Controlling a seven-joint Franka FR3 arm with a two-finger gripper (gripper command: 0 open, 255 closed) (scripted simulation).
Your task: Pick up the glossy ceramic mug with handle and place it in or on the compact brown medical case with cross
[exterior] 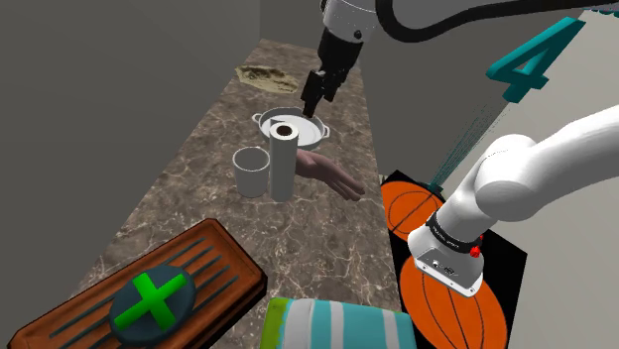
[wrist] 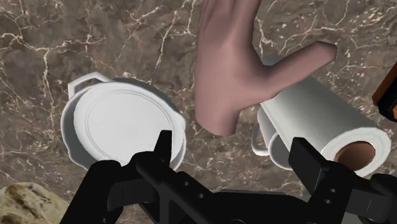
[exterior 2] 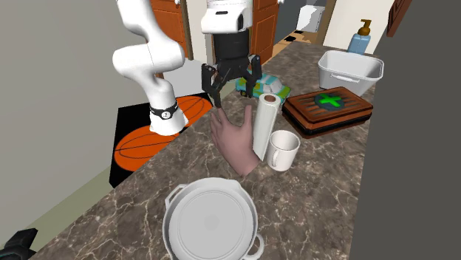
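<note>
Gripper (wrist: 234, 153) hangs in the air above the counter (exterior: 198, 193) with its fingers (wrist: 162, 149) spread apart, nothing between them. White mug (wrist: 270, 145) sits below, untouched, closer to one finger than the other and half hidden under a paper towel roll (wrist: 324, 124). On the counter the mug (exterior: 251, 172) stands upright mid-length, toward the wall-side edge, just beside the upright roll (exterior: 283, 159). A model hand (exterior: 332, 175) lies flat on the roll's other side. An open white pan (exterior: 291, 126) sits past them, under the gripper (exterior: 315, 99). Brown case with green cross (exterior: 149, 297) lies at the counter's opposite end, well apart from the mug.
</note>
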